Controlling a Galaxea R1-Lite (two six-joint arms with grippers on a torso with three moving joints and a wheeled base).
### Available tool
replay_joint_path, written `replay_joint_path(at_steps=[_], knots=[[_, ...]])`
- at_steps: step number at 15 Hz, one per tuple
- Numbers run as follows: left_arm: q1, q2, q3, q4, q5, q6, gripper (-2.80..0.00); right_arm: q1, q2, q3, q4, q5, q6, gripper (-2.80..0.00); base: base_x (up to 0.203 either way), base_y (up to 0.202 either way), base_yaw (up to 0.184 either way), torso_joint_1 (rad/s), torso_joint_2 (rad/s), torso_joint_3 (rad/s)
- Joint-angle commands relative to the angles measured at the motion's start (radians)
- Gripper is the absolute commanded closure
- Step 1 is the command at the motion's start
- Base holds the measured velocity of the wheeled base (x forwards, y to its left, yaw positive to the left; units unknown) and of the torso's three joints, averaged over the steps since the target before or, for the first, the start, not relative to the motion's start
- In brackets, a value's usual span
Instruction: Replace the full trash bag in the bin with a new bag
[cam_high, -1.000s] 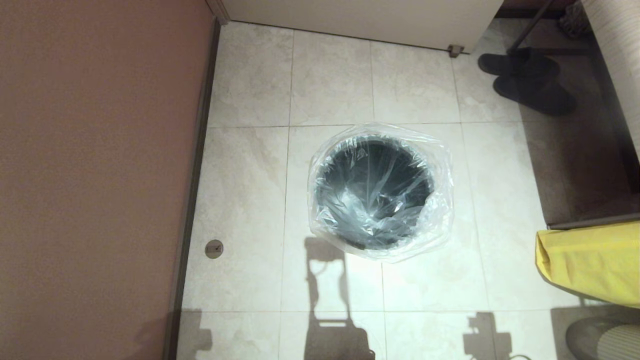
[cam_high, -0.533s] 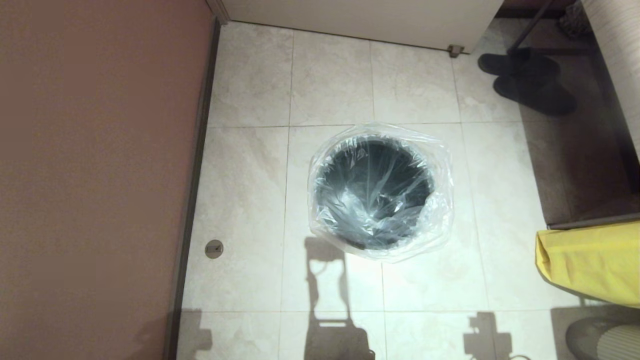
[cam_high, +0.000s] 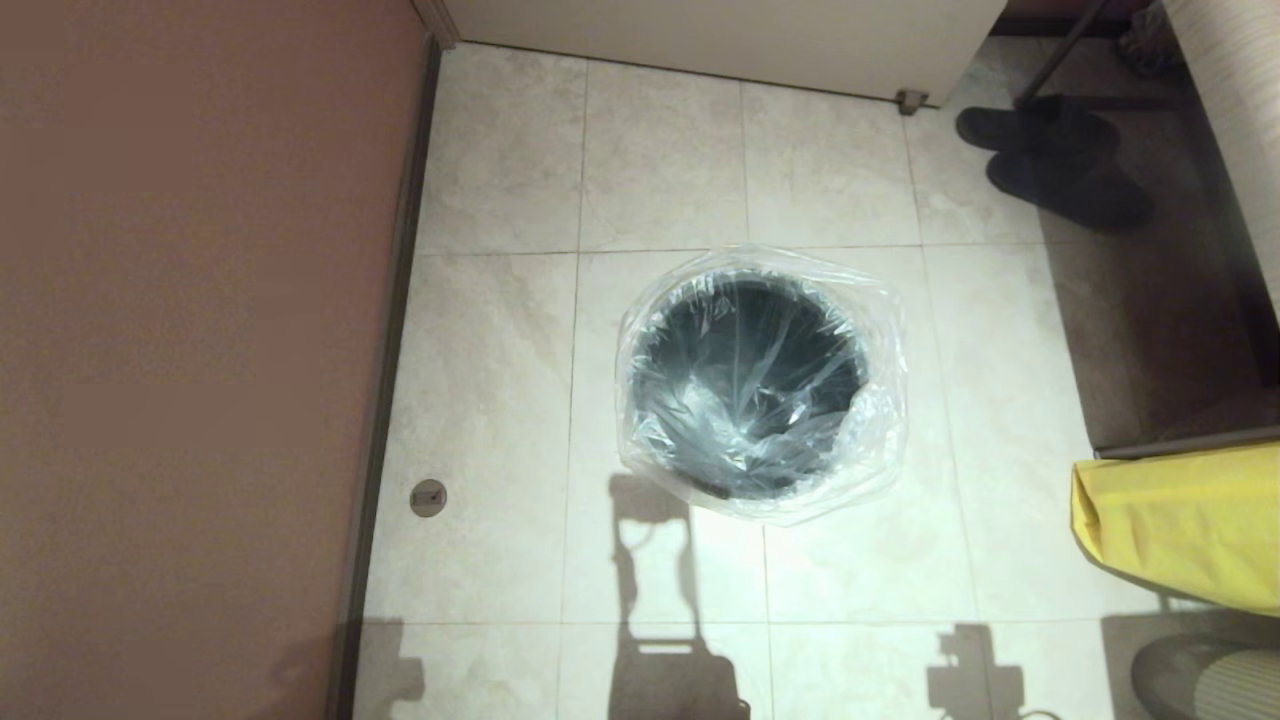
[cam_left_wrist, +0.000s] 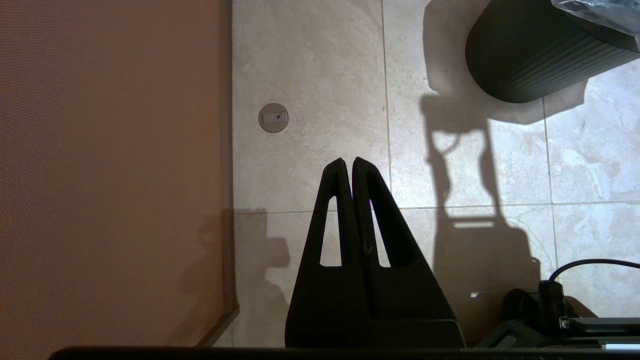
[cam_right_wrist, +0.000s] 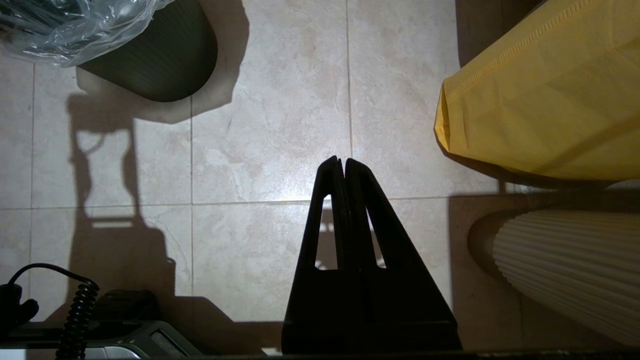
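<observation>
The bin (cam_high: 720, 490) stands on the tiled floor in the middle of the head view, its dark ribbed side also showing in both wrist views (cam_left_wrist: 530, 55) (cam_right_wrist: 160, 65). The new bag (cam_high: 880, 400), clear and crinkly, lines it and folds out over the rim all round. A corner of the new bag (cam_right_wrist: 65, 30) hangs over the bin's side. Neither arm shows in the head view. My left gripper (cam_left_wrist: 348, 161) hangs shut and empty above the floor, short of the bin. My right gripper (cam_right_wrist: 339, 160) is shut and empty too, between the bin and the yellow bag.
A brown wall (cam_high: 200, 350) runs along the left. An opaque yellow bag (cam_high: 1180, 520) sits at the right, with a ribbed pale object (cam_right_wrist: 575, 270) beside it. Dark slippers (cam_high: 1060, 160) lie at the far right. A round floor plate (cam_high: 428, 497) is near the wall.
</observation>
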Motion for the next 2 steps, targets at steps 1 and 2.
replay_joint_path(at_steps=[1, 2], knots=[[0.0, 0.002, 0.0, 0.0, 0.0, 0.0, 0.0, 0.0, 0.002, 0.001, 0.0, -0.001, 0.001, 0.0, 0.0, 0.0, 0.0, 0.0, 0.0, 0.0], [0.0, 0.002, 0.0, 0.0, 0.0, 0.0, 0.0, 0.0, 0.002, -0.001, 0.0, 0.001, 0.001, 0.0, 0.0, 0.0, 0.0, 0.0, 0.0, 0.0]])
